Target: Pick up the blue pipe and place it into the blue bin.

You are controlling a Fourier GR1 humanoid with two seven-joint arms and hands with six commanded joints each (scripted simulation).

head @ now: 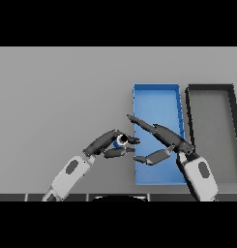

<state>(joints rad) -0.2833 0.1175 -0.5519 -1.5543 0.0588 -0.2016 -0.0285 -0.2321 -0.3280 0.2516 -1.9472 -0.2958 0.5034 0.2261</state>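
One blue pipe, end-on upward

Left hand fingers hide most of the blue pipe (only a bit shows).

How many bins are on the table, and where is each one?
2. The blue bin lies right of centre, under the right hand. The dark grey bin lies beside it, further right. No others show.

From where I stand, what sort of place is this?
Probably a sorting bench for parts. A plain grey table holds a blue bin beside a dark bin, and the left hand holds a small blue pipe.
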